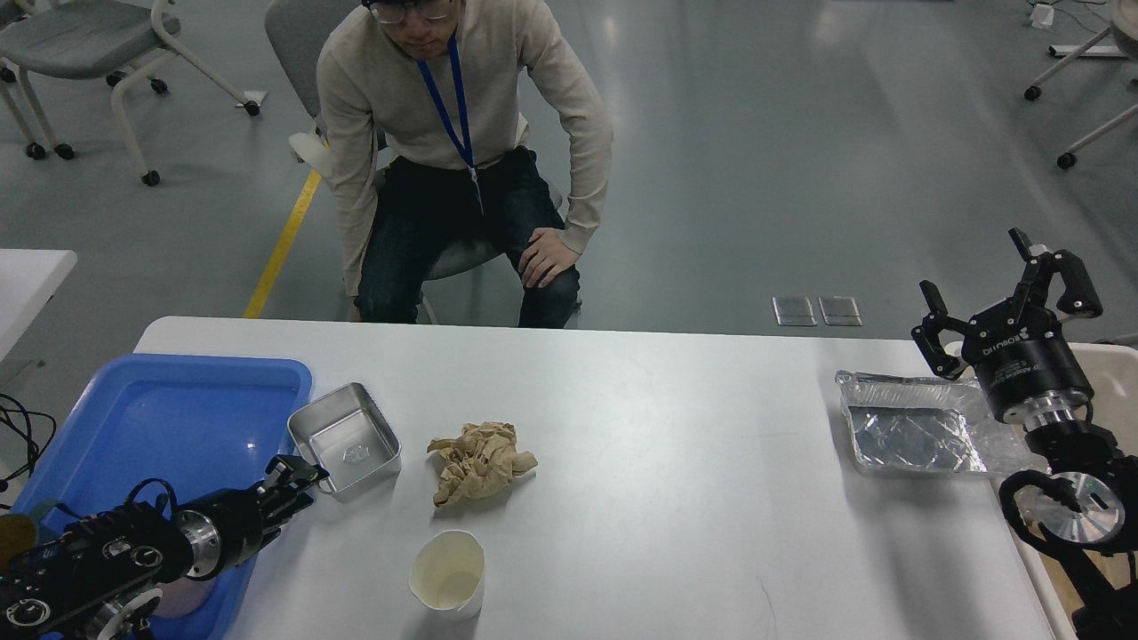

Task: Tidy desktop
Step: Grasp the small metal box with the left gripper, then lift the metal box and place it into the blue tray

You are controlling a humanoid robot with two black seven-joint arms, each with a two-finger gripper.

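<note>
The desktop (667, 427) is a wide white tabletop. On it lie a square metal tin (345, 437), a crumpled brown paper (480, 462), a paper cup (449, 573) standing upright with its mouth up, and a foil tray (916, 436). My left gripper (300, 480) is low over the table just in front of the tin's near left corner. It is dark and its fingers cannot be told apart. My right gripper (971, 264) is open and empty, raised above the table's right edge behind the foil tray.
A blue plastic tray (169, 418) sits at the left, partly under my left arm. A beige bin (1118, 373) stands off the right edge. A person (453, 151) sits on a chair just behind the table. Wheeled chairs stand far left and right.
</note>
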